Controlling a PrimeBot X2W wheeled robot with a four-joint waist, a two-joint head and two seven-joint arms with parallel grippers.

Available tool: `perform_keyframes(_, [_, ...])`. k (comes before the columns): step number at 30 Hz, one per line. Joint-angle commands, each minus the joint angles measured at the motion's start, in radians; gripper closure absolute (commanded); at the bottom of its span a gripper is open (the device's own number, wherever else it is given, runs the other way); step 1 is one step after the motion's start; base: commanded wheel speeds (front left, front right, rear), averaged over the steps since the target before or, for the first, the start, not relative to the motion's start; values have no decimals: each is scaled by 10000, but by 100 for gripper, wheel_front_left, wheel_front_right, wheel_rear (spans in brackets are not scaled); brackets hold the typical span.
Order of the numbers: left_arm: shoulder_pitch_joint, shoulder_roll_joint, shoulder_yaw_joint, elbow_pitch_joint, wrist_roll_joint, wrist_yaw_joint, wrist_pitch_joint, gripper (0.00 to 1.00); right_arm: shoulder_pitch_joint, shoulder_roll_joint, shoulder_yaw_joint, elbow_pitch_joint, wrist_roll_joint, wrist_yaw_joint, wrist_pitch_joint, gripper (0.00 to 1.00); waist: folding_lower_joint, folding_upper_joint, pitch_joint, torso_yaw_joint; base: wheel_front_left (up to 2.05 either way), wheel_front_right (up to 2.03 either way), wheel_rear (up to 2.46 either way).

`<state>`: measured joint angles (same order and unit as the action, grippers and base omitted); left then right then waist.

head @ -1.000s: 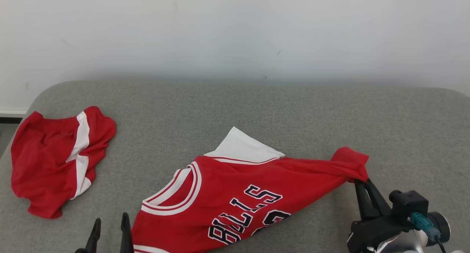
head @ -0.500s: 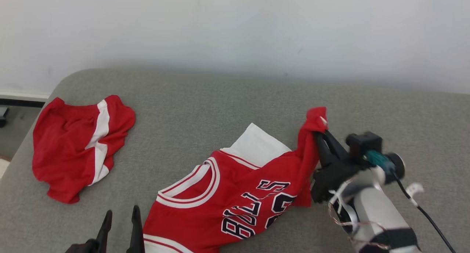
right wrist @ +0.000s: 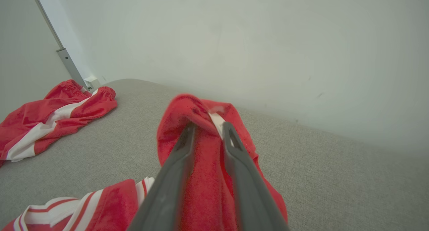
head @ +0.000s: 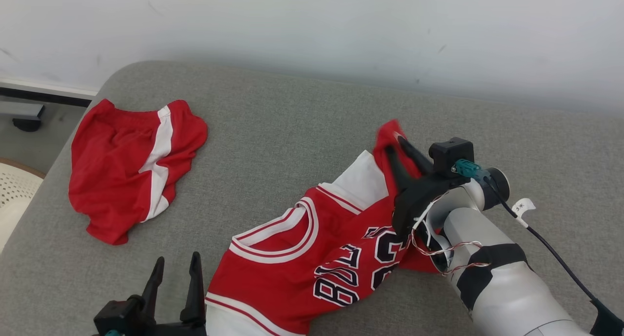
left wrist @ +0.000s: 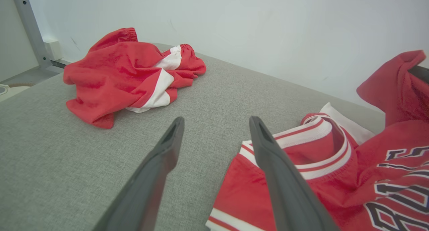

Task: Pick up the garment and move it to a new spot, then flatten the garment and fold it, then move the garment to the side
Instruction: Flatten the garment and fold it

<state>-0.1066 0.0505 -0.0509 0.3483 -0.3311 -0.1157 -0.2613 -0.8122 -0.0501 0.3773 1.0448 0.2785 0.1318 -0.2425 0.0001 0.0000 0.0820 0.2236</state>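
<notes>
R gripper [head: 394, 143] jaws narrow on red jersey [head: 287, 263] edge; L gripper [head: 178, 258] wide

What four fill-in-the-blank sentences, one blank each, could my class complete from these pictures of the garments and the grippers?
1. The right gripper holds up a fold of the jersey, which is mainly ____.
2. The left gripper is ____, with nothing between its fingers.
3. The shorts carry a ____ stripe.
4. Both garments lie on a ____ table top.
Missing words: red; open; white; grey.
</notes>
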Motion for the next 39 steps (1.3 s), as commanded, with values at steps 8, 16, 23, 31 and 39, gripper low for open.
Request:
perform_keyframes(8, [194,-2,495,-94,154,-63,-27,0,637,-89,-1050,-1303,-192,-23,-236,0,-1,0,-116,-495,0,0,0])
perform_keyframes(16, [557,1,809,-347,327,-55,-27,0,3288,-601,-2297,-3510,-1310,-23,-240,0,-1,0,-359,-822,0,0,0])
perform_keyframes(23, [938,-4,1032,-668,603,7,-27,0,5290,-324,-2666,-3661,-1448,-23,-243,0,-1,0,-559,-895,0,0,0])
perform_keyframes(31, [972,-3,1003,-688,715,-25,-27,0,5496,-31,-2265,-2862,-1182,-23,-243,0,-1,0,-658,-763,0,0,0])
perform_keyframes(39, [830,-3,960,-554,722,-66,-27,0,4827,-10,-1213,-1643,-703,-23,-244,0,-1,0,-622,-509,0,0,0])
